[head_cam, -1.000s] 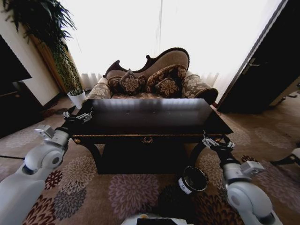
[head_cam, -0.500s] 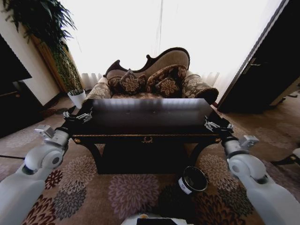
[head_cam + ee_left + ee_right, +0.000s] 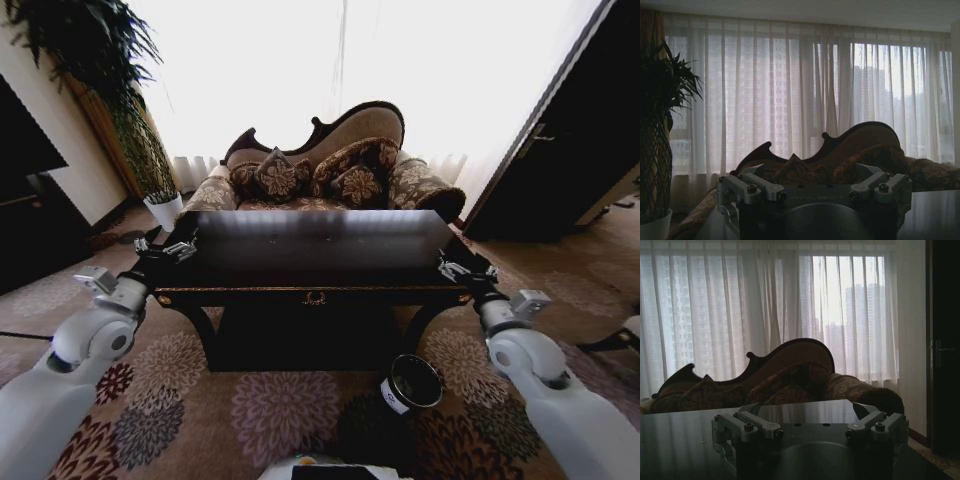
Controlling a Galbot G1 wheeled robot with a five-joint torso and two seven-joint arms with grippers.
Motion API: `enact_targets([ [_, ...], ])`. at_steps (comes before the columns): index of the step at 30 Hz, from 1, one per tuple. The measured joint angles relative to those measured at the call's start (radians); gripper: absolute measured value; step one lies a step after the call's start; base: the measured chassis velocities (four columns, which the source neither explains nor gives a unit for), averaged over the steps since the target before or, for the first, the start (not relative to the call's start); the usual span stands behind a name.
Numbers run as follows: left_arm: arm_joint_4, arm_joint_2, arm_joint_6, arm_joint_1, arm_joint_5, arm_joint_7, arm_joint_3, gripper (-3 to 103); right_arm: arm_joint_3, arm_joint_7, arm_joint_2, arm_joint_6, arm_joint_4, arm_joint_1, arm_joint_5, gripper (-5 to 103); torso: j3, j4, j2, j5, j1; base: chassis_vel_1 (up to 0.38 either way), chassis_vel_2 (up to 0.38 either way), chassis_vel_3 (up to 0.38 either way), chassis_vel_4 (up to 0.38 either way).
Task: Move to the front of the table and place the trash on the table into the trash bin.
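Seen from the head: the table (image 3: 310, 250) stood straight ahead, its glossy top bare so far as the glare allowed, with the trash bin (image 3: 411, 383) upright on the carpet below its front right. Left gripper (image 3: 165, 247) hovered at the front left corner, right gripper (image 3: 467, 270) at the front right corner, neither carrying anything. From the left wrist: fingers (image 3: 751, 183) spread wide, sofa (image 3: 850, 155) and curtain beyond. From the right wrist: fingers (image 3: 746, 424) likewise parted wide above the tabletop, holding nothing.
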Motion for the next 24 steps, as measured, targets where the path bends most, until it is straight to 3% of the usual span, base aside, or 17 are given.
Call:
enact_targets([
  [15, 0.0, 0.0, 0.0, 0.0, 0.0, 0.0, 0.0, 100, 0.001, -0.001, 0.002, 0.0, 0.002, -0.002, -0.002, 100, 0.0, 0.0001, 0.0, 0.0, 0.0, 0.0, 0.0, 0.0, 0.0],
  [24, 0.0, 0.0, 0.0, 0.0, 0.0, 0.0, 0.0, 100, 0.001, -0.001, 0.002, 0.0, 0.003, -0.002, -0.002, 100, 0.0, 0.0001, 0.0, 0.0, 0.0, 0.089, -0.096, -0.098, 0.095],
])
